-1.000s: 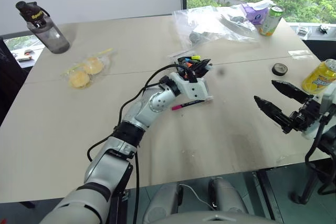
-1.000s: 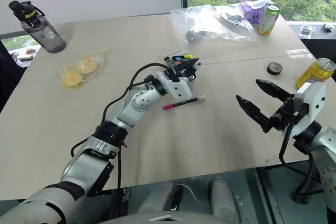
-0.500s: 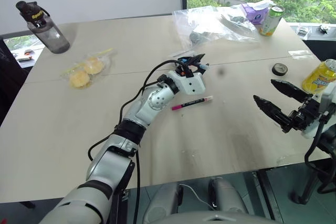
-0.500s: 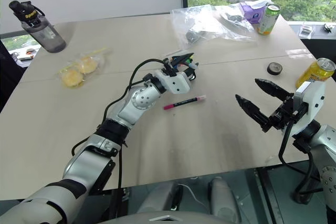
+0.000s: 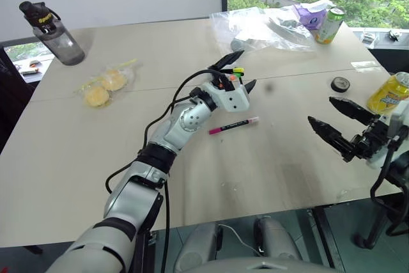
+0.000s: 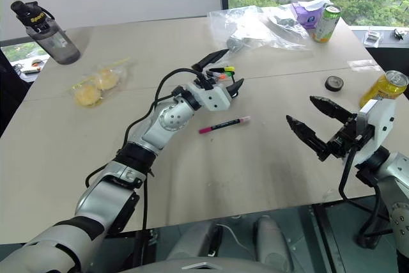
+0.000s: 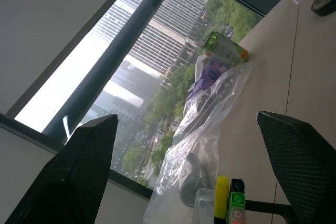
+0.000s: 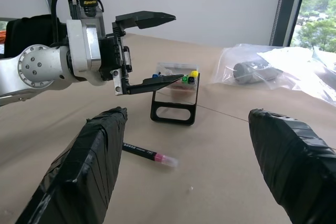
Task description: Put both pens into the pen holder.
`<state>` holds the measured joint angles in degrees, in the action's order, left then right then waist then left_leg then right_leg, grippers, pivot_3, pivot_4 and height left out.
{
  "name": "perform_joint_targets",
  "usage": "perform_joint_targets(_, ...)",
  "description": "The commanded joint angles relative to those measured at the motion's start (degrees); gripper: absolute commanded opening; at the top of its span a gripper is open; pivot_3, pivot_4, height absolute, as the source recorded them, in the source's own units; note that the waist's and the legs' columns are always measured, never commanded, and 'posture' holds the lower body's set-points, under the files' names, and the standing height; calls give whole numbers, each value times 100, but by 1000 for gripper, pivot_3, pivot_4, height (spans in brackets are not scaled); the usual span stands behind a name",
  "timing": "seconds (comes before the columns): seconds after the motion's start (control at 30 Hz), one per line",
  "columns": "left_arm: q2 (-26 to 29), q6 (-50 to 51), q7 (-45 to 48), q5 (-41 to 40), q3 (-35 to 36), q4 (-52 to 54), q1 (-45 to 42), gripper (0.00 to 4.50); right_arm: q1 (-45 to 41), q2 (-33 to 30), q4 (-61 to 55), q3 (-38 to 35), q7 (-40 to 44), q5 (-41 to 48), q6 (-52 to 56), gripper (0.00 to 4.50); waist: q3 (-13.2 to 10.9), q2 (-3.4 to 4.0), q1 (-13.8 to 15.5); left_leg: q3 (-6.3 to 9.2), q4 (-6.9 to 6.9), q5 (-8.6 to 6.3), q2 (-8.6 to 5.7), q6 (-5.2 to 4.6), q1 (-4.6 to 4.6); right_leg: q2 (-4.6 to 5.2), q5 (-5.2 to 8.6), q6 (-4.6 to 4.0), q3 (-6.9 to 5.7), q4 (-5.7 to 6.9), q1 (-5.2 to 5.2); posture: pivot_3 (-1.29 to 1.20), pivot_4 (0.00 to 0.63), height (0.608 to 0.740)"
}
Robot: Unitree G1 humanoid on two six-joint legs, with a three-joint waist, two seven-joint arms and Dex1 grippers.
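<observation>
While lying flat, pen [image 5: 234, 124] points magenta end leftward.

Black wire pen holder [image 8: 174, 106], magenta-tipped pen [image 5: 233, 124], yellow can [image 5: 388, 93].

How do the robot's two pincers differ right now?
The left pincer reaches out over the middle of the table, its fingers either side of the pen holder; the right pincer hangs back near the table's edge, with nothing between its fingers. The left sits beyond the pen lying on the table; the right is off to that pen's side. Both are wide open and hold nothing.
</observation>
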<state>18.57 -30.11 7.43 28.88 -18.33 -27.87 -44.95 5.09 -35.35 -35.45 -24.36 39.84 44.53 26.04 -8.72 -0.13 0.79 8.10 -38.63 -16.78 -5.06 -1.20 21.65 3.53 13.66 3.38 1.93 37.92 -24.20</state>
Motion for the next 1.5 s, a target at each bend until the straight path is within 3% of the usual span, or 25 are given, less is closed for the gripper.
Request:
perform_joint_targets(0.03, -24, -49, 251, -390, 140, 186, -96, 4459, -76, -29, -141, -16, 10, 90, -130, 3960, 0, 0, 0, 0, 0, 0, 0, 0, 0, 0, 0, 0, 0, 0, 0, 0, 150, 740)
perform_joint_targets(0.13, -155, 86, 1290, -1342, 94, 343, -18, 4459, -70, -38, -140, -10, 4, 94, -133, 3960, 0, 0, -2, 0, 0, 0, 0, 0, 0, 0, 0, 0, 0, 0, 0, 0, 150, 740)
perform_joint_targets(0.27, -299, 1126, 3028, -2912, 69, 993, 326, 4459, -62, -51, -138, 5, 10, 95, -127, 3960, 1, 2, -11, 0, -3, 0, 0, 0, 2, 1, 0, 0, -1, 0, 0, 0, 150, 740)
perform_joint_targets(0.4, -4, 3094, 4254, -3955, 93, 1860, 630, 4459, 23, -102, -181, 13, 66, 161, -40, 3960, 1, 2, -76, 1, -4, 0, 2, 0, 0, -5, 0, 0, 0, 5, 0, 0, 150, 740)
perform_joint_targets(0.73, 658, 5974, 4999, -3883, -179, 2299, 260, 4459, 282, -176, -208, 114, 223, 9, -154, 3960, 1, 3, -142, 4, -23, -1, 4, -1, -1, -34, 0, 0, 0, 8, 7, 0, 150, 740)
perform_joint_targets(1.13, 1304, 6775, 4935, -3394, -441, 2454, 654, 4459, 381, -171, -183, 168, 266, -65, -216, 3960, 1, 3, -140, 5, -22, -1, 5, 0, 0, -26, 0, 0, 5, 8, 4, 0, 150, 740)
perform_joint_targets(1.23, 1338, 6759, 4866, -3300, -484, 2411, 743, 3680, 277, -193, -91, 247, 298, -100, -230, 3960, 5, 2, -135, 6, -23, -1, 4, 0, -2, -8, 0, 0, 4, 8, 7, 0, 150, 740)
perform_joint_targets(1.47, 1167, 6712, 4758, -3406, -315, 2497, 875, 344, 152, -213, 8, 347, 345, -140, -241, 3960, 6, 2, -135, 6, -23, -1, 4, -1, -2, -6, 0, 0, 3, 7, 7, 0, 150, 740)
perform_joint_targets(1.5, 1126, 6694, 4764, -3455, -271, 2529, 900, 79, 138, -212, 18, 360, 348, -148, -238, 3960, 6, 2, -135, 6, -23, -1, 3, -1, -2, -6, 0, 0, 3, 7, 7, 0, 150, 740)
